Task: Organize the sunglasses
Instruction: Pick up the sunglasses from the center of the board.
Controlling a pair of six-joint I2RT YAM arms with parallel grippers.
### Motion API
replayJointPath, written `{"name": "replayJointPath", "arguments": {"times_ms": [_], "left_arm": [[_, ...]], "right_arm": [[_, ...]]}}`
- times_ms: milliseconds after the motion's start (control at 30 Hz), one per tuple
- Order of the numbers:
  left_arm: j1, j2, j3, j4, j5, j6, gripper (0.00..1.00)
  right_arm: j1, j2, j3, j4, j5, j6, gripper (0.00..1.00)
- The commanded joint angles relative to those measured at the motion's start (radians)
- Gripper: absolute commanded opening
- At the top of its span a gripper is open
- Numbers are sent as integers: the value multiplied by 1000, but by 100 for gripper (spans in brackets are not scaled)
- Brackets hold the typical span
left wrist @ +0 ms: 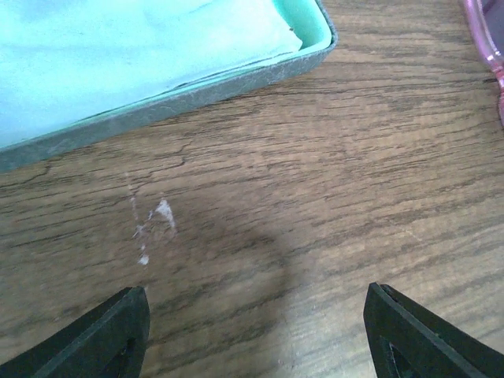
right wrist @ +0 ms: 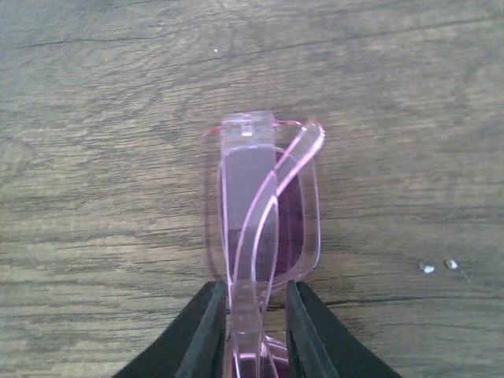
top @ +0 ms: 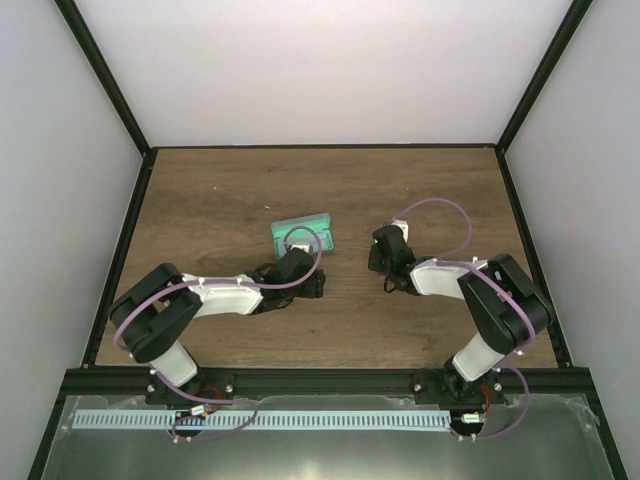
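Pink translucent sunglasses, folded, lie flat on the wooden table. My right gripper is part open around their middle, a black finger on each side. In the top view the right gripper is right of centre and hides the sunglasses. An open teal glasses case with a pale mint cloth inside lies at mid-table; its near rim shows in the left wrist view. My left gripper is open and empty, low over bare wood just in front of the case, and shows in the top view.
A pink translucent curved edge shows at the far right of the left wrist view; I cannot tell what it is. White specks mark the wood near the case. Black frame rails border the table.
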Motion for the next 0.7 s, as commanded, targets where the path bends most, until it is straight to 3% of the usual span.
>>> {"name": "replayJointPath", "arguments": {"times_ms": [0,167,400,500,667], "left_arm": [[-3,-94,-27,-2,-16,-5,77],[-4,-168,-31,-53,-71,-2,77],[20,-238,-50,-167,-263,-97,80],[79,-273,-96,-128,-255,-81,83],[200,-341,-198,33,-127,-1,88]], "right_arm": [[6,29,23,-12,32,5,25],[8,26,19,-15,38,11,22],[16,-11,5,-17,33,14,12],[24,-34,-2,-14,27,15,10],[37,-78,-22,-4,7,23,8]]}}
